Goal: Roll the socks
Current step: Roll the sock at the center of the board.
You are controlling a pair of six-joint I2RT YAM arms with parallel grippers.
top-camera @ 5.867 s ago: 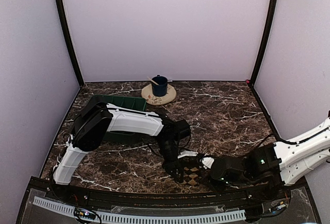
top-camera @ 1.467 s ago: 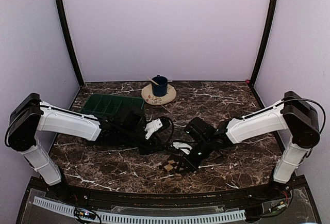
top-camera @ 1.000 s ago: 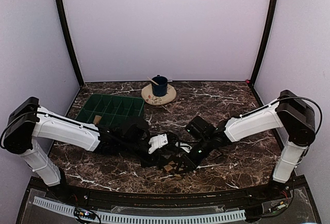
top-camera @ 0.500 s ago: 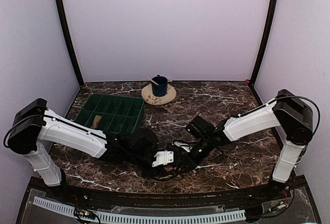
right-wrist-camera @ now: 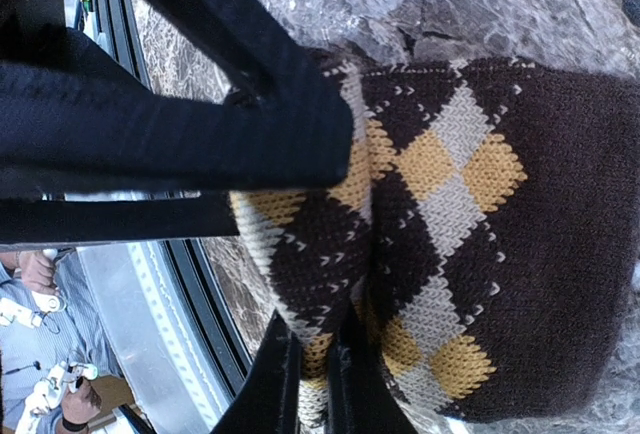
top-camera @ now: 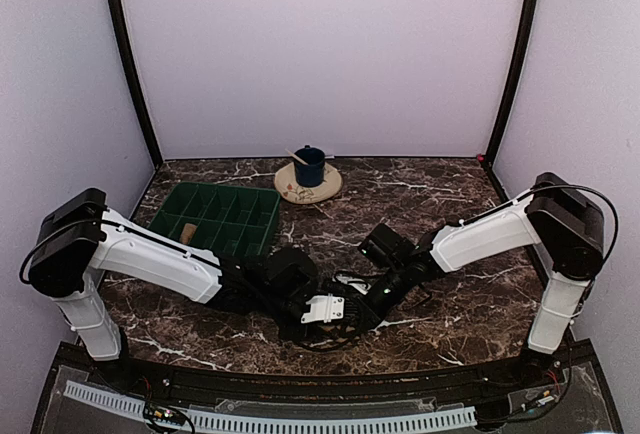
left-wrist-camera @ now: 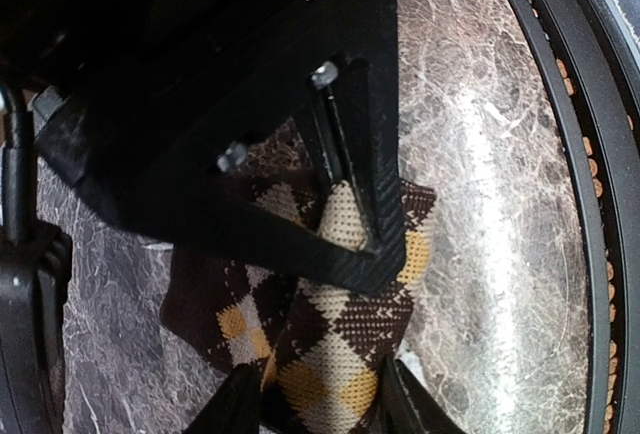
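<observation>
A brown, cream and yellow checkered sock (left-wrist-camera: pixel 340 344) lies bunched on the marble near the table's front edge. My left gripper (left-wrist-camera: pixel 318 406) stands open astride it, one finger on each side of the bundle. My right gripper (right-wrist-camera: pixel 315 384) is shut on a fold of the same sock (right-wrist-camera: pixel 470 214). Its black finger (left-wrist-camera: pixel 330 154) crosses over the fabric in the left wrist view. In the top view the left gripper (top-camera: pixel 335 322) and right gripper (top-camera: pixel 368 304) meet at front centre and hide the sock. A small tan bundle (top-camera: pixel 187 233) rests in the green tray.
The green compartment tray (top-camera: pixel 215 194) stands at the left behind the left arm. A blue cup (top-camera: pixel 309 165) sits on a round mat (top-camera: pixel 300 192) at the back centre. The black front rail (left-wrist-camera: pixel 580 154) runs close beside the sock.
My left gripper has shifted a little at the front centre and opened around the sock. The right gripper has come down and closed on the sock.
</observation>
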